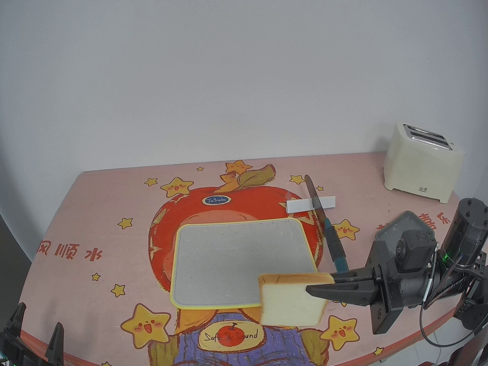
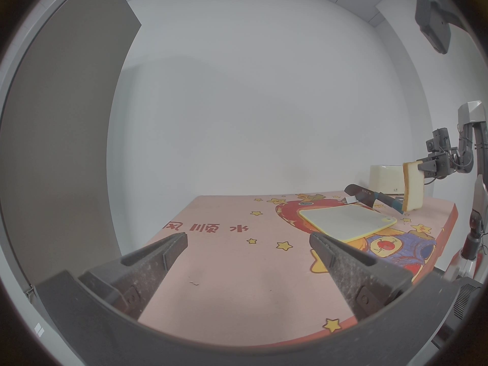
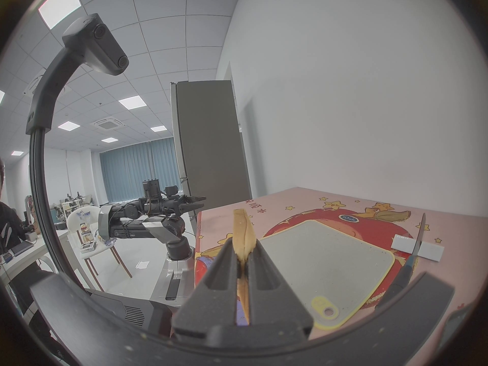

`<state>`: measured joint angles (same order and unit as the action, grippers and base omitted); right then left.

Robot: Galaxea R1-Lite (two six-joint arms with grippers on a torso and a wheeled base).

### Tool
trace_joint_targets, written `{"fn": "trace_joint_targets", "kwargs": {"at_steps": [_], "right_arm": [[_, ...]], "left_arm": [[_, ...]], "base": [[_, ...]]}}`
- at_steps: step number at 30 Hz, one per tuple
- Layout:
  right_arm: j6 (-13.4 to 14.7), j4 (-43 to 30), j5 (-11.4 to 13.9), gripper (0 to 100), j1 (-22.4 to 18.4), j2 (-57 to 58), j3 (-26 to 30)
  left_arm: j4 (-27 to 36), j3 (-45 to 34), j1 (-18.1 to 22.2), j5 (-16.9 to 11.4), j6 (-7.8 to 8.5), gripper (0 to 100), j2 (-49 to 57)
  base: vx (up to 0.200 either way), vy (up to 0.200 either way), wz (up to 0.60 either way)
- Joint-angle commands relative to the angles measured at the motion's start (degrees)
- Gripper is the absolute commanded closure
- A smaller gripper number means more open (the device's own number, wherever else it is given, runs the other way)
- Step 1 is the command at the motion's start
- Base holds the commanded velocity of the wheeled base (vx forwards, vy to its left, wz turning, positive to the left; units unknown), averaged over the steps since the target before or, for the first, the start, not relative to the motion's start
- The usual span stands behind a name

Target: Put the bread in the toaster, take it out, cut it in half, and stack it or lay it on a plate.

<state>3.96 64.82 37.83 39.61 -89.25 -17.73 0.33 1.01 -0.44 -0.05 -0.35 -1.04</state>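
Observation:
A slice of bread [image 1: 291,301] hangs on edge above the table's front, just off the near right corner of the grey cutting board [image 1: 239,260]. My right gripper [image 1: 323,285] is shut on the bread [image 3: 243,236], its fingers [image 3: 264,280] pressing both faces. The cream toaster [image 1: 422,161] stands at the far right of the table, slots up. A knife [image 1: 328,230] with a teal handle lies right of the board. My left gripper [image 2: 249,260] stands open at the table's front left edge with nothing between its fingers [image 1: 55,339]. From the left wrist view the bread [image 2: 414,185] shows in front of the toaster [image 2: 387,179].
A white paper strip [image 1: 310,204] lies under the knife blade behind the board. The table [image 1: 101,230] carries a pink printed cover with an apple and stars. A plain wall stands right behind the table.

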Motion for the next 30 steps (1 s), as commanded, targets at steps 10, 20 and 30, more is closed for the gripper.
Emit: {"fn": "trace_joint_targets", "kwargs": {"at_steps": [10, 20, 30], "right_arm": [[10.8, 0.05, -9.88, 100, 5.66, -6.82, -6.09], [25.92, 10.77, -22.53, 100, 7.33, -16.66, -11.37], [38.23, 24.92, -27.19, 100, 9.17, -28.79, -11.98]], "left_arm": [[0.02, -0.92, 0.0, -0.04, 0.0, 0, 0.25], [0.02, -0.84, 0.0, -0.04, 0.0, 0, 0.25], [0.02, -0.84, 0.0, -0.04, 0.0, 0, 0.25]], "base": [[0.0, 0.0, 0.0], [0.0, 0.0, 0.0], [0.0, 0.0, 0.0]]}}
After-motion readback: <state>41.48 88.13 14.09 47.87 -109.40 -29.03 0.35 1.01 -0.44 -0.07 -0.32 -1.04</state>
